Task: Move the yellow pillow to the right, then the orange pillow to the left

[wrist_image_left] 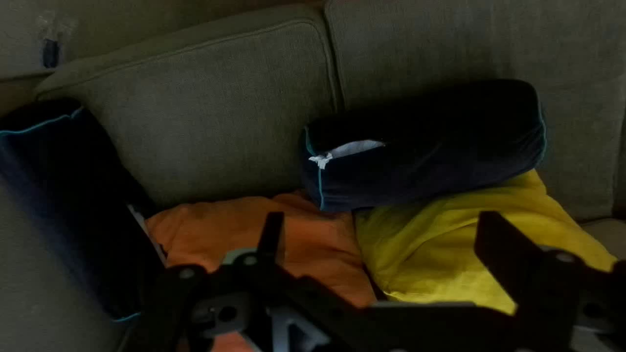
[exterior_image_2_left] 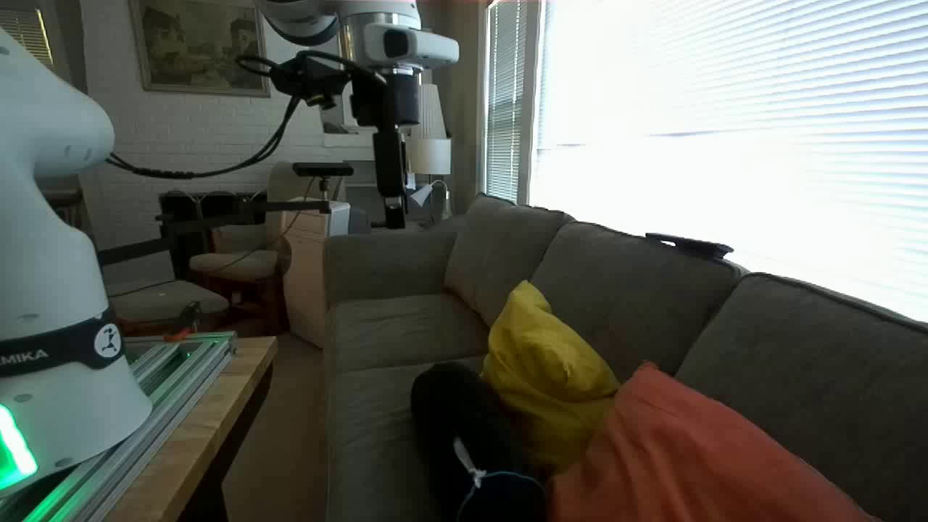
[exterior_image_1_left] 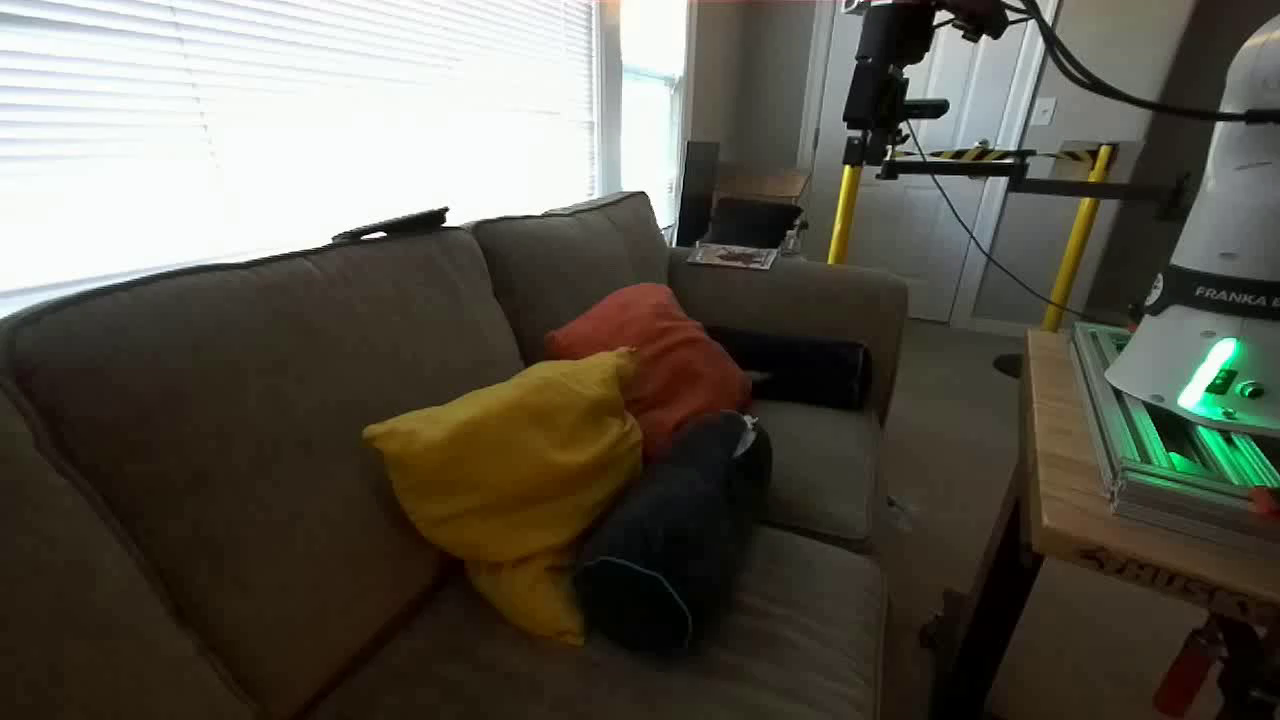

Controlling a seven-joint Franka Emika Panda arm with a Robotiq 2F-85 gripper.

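Observation:
The yellow pillow (exterior_image_1_left: 510, 450) leans on the sofa back, tilted, in both exterior views (exterior_image_2_left: 547, 370). The orange pillow (exterior_image_1_left: 650, 345) lies right beside it, touching; it also shows in an exterior view (exterior_image_2_left: 681, 449). My gripper (exterior_image_2_left: 395, 214) hangs high above the sofa, apart from the pillows. In the wrist view the gripper (wrist_image_left: 380, 217) is open with nothing between its fingers. There the left finger overlaps the orange pillow (wrist_image_left: 210, 230) and the right finger overlaps the yellow pillow (wrist_image_left: 450, 244). The gripper hides the lower parts of both pillows there.
A dark navy bolster (exterior_image_1_left: 680, 540) lies against the front of both pillows. Another navy bolster (exterior_image_1_left: 810, 368) lies near the sofa arm (exterior_image_1_left: 800, 290), beside the orange pillow. A dark flat object (exterior_image_1_left: 395, 225) rests on the sofa back. The robot's wooden table (exterior_image_1_left: 1060, 500) stands before the sofa.

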